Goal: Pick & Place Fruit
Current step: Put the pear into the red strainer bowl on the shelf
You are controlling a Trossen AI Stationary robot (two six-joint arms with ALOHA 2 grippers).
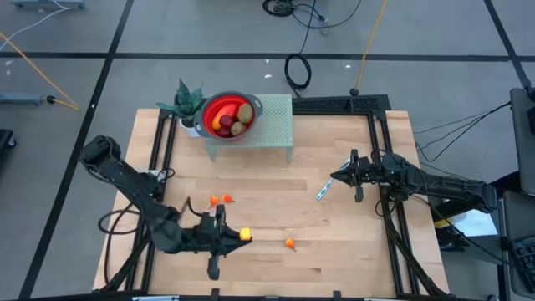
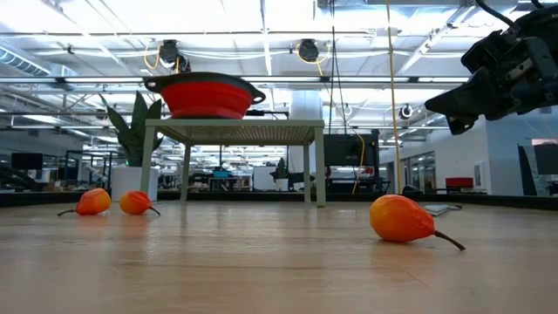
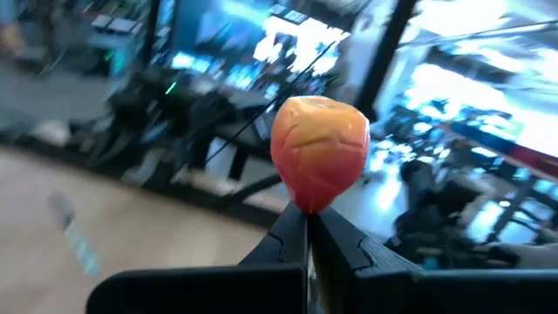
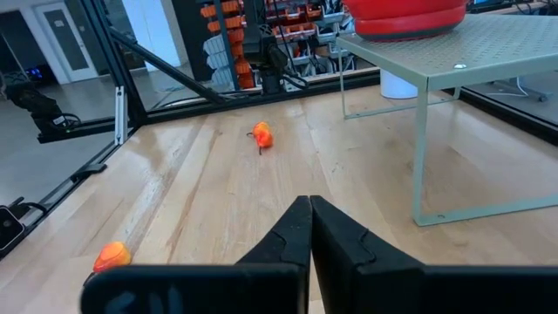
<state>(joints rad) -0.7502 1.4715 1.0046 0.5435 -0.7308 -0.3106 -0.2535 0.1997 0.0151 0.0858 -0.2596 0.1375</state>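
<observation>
A small orange-red toy fruit (image 3: 318, 153) sticks out past the fingertips of my left gripper (image 3: 308, 218), which is shut on it above the table's near-left part (image 1: 234, 237). Three more small orange fruits lie on the wood: two side by side (image 1: 215, 200) (image 1: 227, 198) and one nearer the front (image 1: 289, 244). A red bowl (image 1: 227, 115) with several fruits inside stands on a pale green stand (image 1: 272, 125) at the far edge. My right gripper (image 1: 338, 177) waits shut at the right, touching nothing. My left gripper pinches the fruit's narrow end (image 3: 307, 206) between its two fingertips. The fingers point level, and the fruit's rounded body stands out beyond them, lifted clear of the table.
A slim blue-and-white stick (image 1: 323, 190) lies just in front of my right gripper. A potted plant (image 1: 188, 104) stands left of the bowl. A black frame (image 1: 384, 150) borders the table's far and right sides. Bare wood lies between the stand and the loose fruits.
</observation>
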